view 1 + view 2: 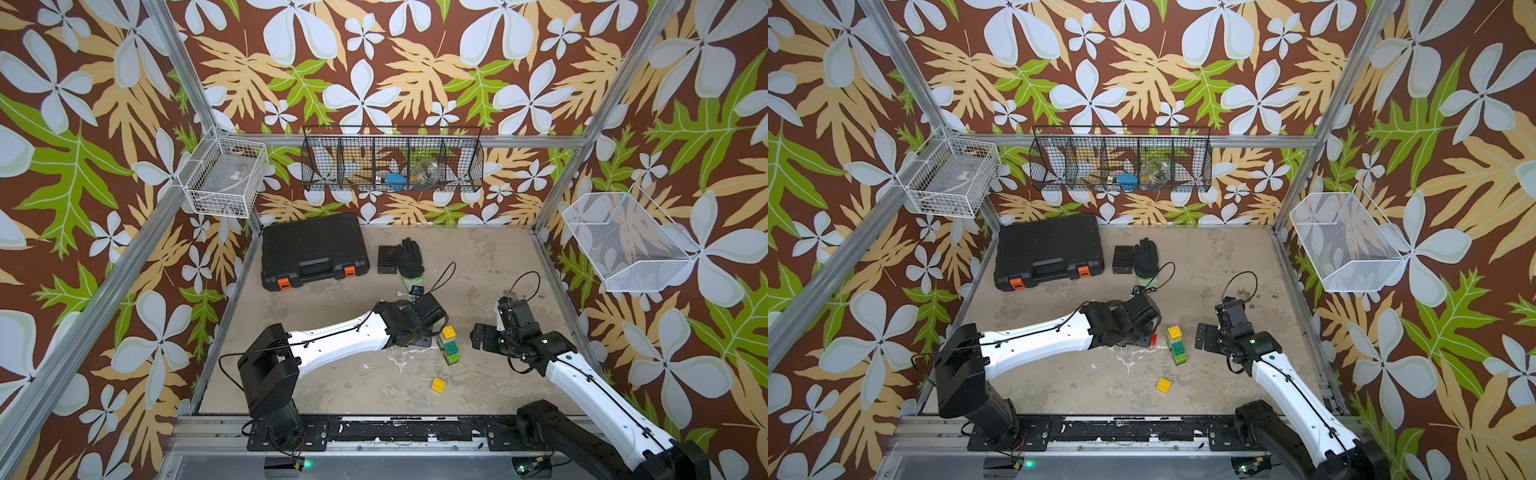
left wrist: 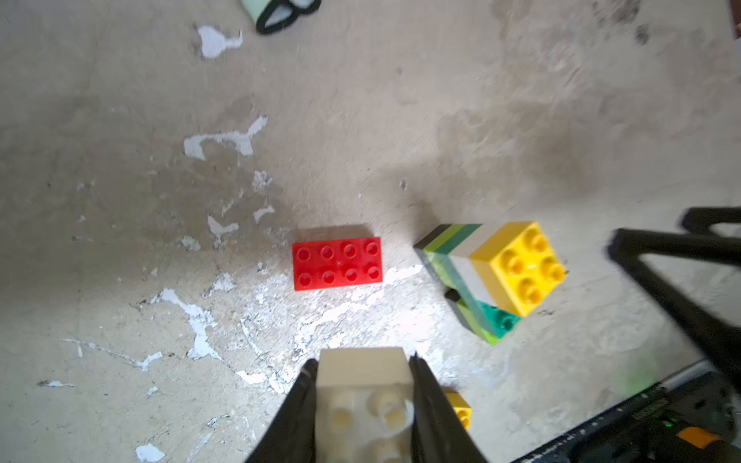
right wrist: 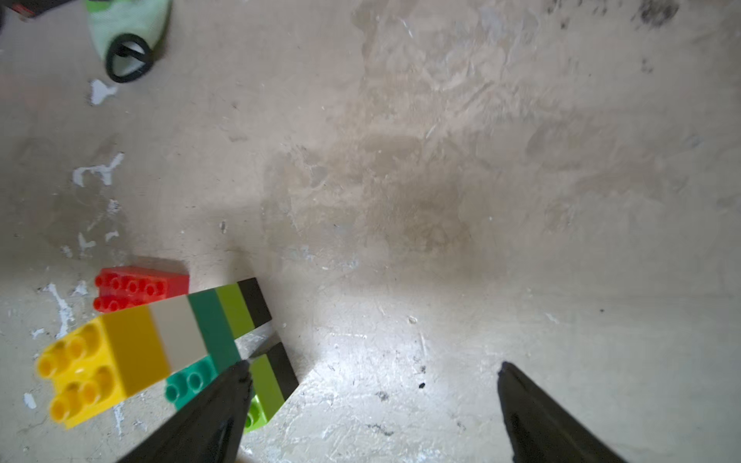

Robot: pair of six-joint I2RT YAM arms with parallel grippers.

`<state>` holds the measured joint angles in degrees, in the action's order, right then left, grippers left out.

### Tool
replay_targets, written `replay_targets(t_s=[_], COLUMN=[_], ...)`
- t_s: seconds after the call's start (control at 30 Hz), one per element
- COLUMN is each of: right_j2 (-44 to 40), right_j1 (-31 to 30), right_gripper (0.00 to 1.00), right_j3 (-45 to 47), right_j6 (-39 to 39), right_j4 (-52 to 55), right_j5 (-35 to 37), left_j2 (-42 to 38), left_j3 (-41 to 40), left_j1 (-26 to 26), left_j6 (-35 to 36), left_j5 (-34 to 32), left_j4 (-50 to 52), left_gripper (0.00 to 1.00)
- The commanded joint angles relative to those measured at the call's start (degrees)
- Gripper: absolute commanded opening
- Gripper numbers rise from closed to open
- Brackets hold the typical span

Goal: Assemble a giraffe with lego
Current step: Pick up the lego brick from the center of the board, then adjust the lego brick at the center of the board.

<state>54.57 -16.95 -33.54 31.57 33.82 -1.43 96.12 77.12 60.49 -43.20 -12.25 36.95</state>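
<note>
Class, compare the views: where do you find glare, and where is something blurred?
Left wrist view: a bright glare patch on the table near the soft, out-of-focus white brick. Right wrist view: similar glare; the giraffe has smeared yellow studs. Both top views: even light, no glare.

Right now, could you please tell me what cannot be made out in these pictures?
- left hand: both top views, hidden under the left arm.
- white brick: left wrist view, cut off by the picture's edge.
- red brick: a top view, mostly behind that arm.
- black basket contents: both top views, too small, behind mesh.
</note>
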Motion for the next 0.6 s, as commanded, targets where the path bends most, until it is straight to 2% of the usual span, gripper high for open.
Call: replay_targets(t_s=[0.0, 0.17, 0.4, 0.57], right_j2=[2.4, 5.2, 7.7, 8.0], right_j1=[0.0, -0.1, -0.4, -4.5], right_gripper=[0.97, 0.96, 0.95, 0.94], right_j3=[1.9, 6.6, 9.6, 11.0], right_j6=[3.2, 4.7, 6.1, 9.7], right_j4=[-5.9, -9.0, -11.5, -13.2], right_j5=[1.4, 0.4, -1.0, -1.6], left_j2=[0.0, -0.2, -1.7, -2.6], left_j3=[4.0, 6.7, 4.5, 3.3], left_j1=[0.0, 0.0, -0.2, -0.9], left_j6=[1.8, 2.8, 3.9, 4.7], left_j5=[-1.4, -0.9, -1.1, -0.1], left_j4=[5.2, 6.0, 5.1, 4.3], left_gripper=[0.00, 0.00, 0.00, 0.00])
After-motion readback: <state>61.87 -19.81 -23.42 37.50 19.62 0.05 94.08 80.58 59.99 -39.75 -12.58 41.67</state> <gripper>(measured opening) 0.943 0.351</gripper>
